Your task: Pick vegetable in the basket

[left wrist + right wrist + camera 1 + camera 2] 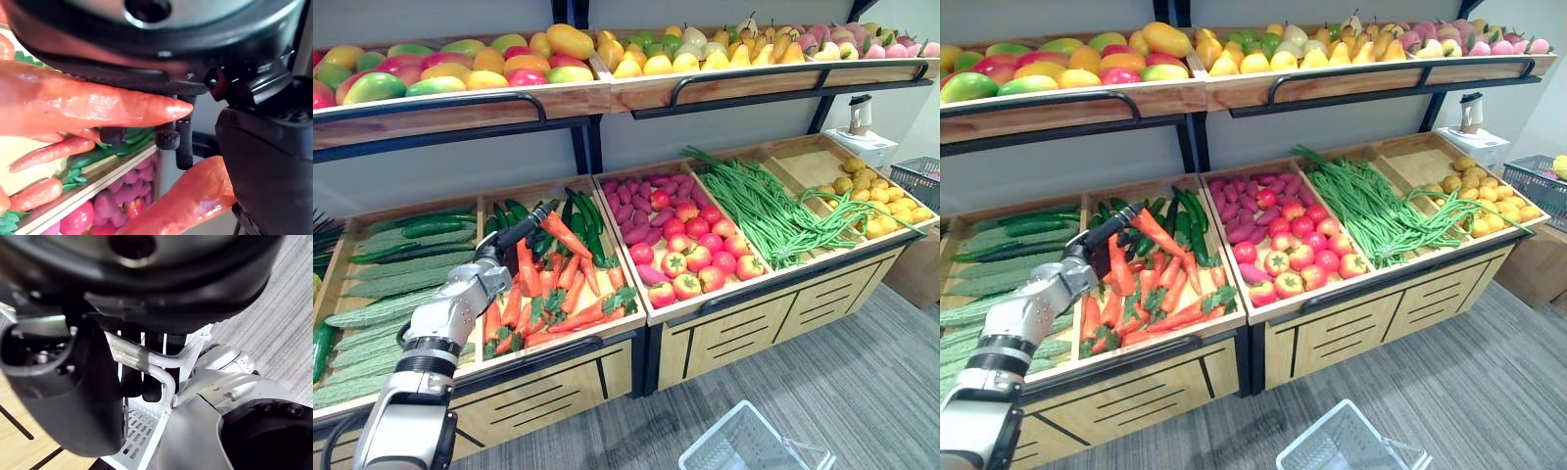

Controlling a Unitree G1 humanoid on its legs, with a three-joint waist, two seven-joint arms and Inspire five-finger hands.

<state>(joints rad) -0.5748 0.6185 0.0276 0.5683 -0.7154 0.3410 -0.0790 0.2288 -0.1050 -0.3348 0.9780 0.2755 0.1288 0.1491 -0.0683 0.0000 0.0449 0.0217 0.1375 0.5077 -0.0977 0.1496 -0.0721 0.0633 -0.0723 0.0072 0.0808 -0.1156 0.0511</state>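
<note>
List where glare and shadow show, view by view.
Left wrist view: a bright sheen runs along the carrot held by the left hand, whose palm is dark. Right wrist view: the right hand, curled round the basket handle, sits in shadow, while the handle catches light. Left eye view: shade lies under the upper shelf, and the tomatoes show small highlights.

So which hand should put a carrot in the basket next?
Left. The left hand holds a carrot above the carrot bin, so it probably only needs to carry it over. The right hand is curled round the basket handle.
</note>
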